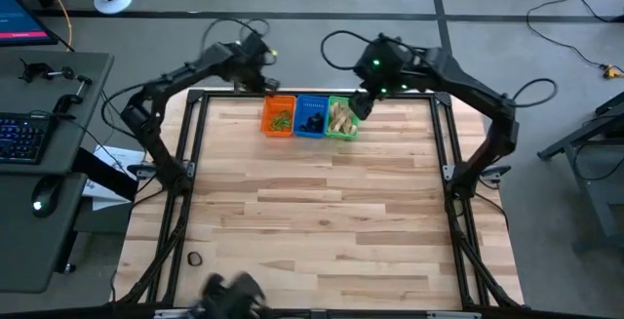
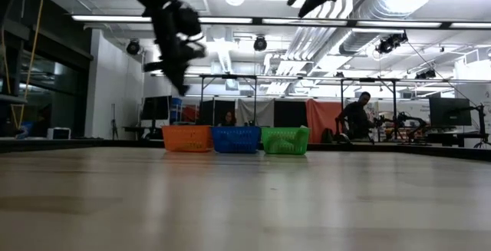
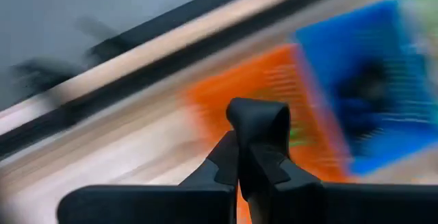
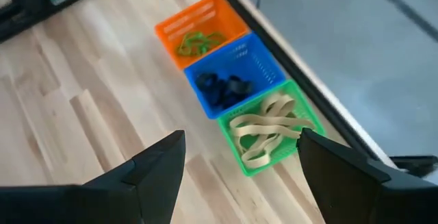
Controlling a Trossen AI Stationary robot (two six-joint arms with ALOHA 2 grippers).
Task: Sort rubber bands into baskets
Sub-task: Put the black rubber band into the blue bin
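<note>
Three baskets stand side by side at the table's far edge: orange (image 1: 278,116) with green rubber bands (image 4: 197,43), blue (image 1: 311,116) with black bands (image 4: 222,87), green (image 1: 341,117) with tan bands (image 4: 268,131). One black band (image 1: 194,259) lies on the table near the front left. My left gripper (image 3: 256,118) is shut on a black band, raised above the orange basket's far left side (image 1: 261,77). My right gripper (image 4: 239,152) is open and empty, raised beside the green basket's far right corner (image 1: 363,102).
The wooden table top (image 1: 322,212) stretches bare in front of the baskets. A dark blurred object (image 1: 232,295) sits at the near edge. A desk with a keyboard (image 1: 19,139) stands off the left side. A person (image 2: 354,117) is in the room beyond.
</note>
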